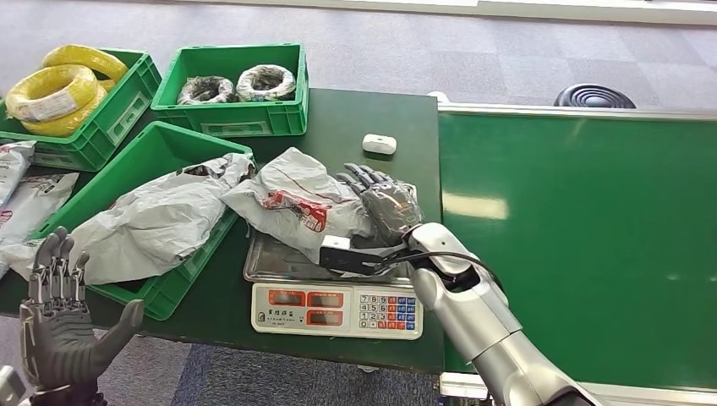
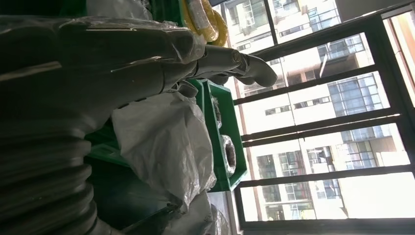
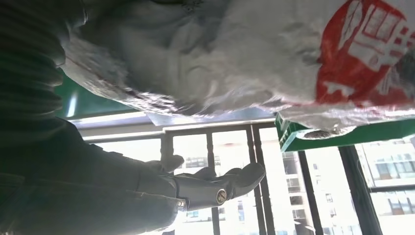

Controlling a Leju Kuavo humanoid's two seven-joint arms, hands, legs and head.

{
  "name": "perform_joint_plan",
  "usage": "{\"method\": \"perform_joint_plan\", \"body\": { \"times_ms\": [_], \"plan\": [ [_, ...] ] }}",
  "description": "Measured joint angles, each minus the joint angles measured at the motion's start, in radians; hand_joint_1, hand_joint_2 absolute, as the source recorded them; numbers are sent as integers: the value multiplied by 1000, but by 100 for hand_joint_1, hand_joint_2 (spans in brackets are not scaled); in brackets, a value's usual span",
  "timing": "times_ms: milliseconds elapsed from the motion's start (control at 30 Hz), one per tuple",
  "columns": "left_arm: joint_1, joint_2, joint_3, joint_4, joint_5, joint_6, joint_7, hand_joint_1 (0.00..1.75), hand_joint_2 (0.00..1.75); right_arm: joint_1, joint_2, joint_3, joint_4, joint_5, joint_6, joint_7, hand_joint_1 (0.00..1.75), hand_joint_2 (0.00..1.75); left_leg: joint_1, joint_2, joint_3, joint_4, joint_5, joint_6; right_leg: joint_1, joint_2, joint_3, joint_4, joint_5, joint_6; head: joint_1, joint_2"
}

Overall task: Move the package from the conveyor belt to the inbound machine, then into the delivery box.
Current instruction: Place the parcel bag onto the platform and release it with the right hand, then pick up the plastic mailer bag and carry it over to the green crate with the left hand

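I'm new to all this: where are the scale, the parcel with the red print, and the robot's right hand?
scale (image 1: pixel 336 309), head view, its front panel.
parcel (image 1: pixel 296 203), head view, its crumpled grey wrap near the red print.
right hand (image 1: pixel 387 205), head view, its back.

From my seat, little reads cleanly. The scale (image 1: pixel 336 309) at the table's front edge carries a keypad (image 1: pixel 388 311) whose white keys show digits: 7 8 9, 4 5 6, 1 2 3 and 0, beside red and blue keys I cannot read. Its three orange display windows and the small print above them are too blurred for me. The package (image 1: pixel 292 203) on the scale pan bears a red printed mark (image 3: pixel 364 58) with white characters, which I cannot make out in either view.
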Motion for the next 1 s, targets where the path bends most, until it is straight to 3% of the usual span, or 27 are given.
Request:
{"method": "perform_joint_plan", "body": {
  "times_ms": [133, 233, 333, 467, 633, 933, 1000],
  "plan": [
    [-81, 19, -45, -27, -78, 26, 69, 0, 175, 30, -27, -87, -51, -141, -14, -106, 0, 175, 0, 0, 1, 0, 0, 0, 0, 0, 0, 0, 0, 0, 0, 0],
    [-168, 58, -125, -7, -197, 87, 95, 0, 175, 52, -45, -154, -86, -242, -33, -182, 0, 175, 0, -2, 1, 0, 0, 0, 0, -1, 2, 0, 0, 0, 0, 0],
    [-260, 108, -216, 51, -268, 122, 122, 0, 175, 85, -65, -210, -122, -293, -52, -205, 0, 175, 0, -2, 2, 1, 0, 0, 0, -1, 1, 0, 1, 0, 0, 0],
    [-429, 167, -359, 210, -433, 123, 208, 0, 175, 186, -97, -293, -209, -368, -109, -230, 0, 175, 0, -6, 2, 2, 1, 1, 0, -6, 2, -1, 0, 0, 0, 0],
    [-672, 181, -533, 531, -563, 69, 285, 0, 175, 371, -128, -415, -357, -477, -158, -283, 0, 175, -1, -6, -1, 2, 1, 1, -1, -6, 3, -1, 1, 0, 0, 0],
    [-853, 169, -672, 843, -631, 16, 335, 0, 175, 521, -143, -509, -494, -563, -205, -300, 0, 175, 0, -5, -2, 2, 1, 1, 0, -4, -2, -1, 1, 0, 0, 0],
    [-899, 153, -718, 949, -683, -11, 351, 87, 175, 578, -142, -531, -546, -641, -240, -319, 0, 175, 0, -6, -3, 2, 1, 1, 0, -6, -1, -1, 1, 1, 0, 0]
  ]
}}
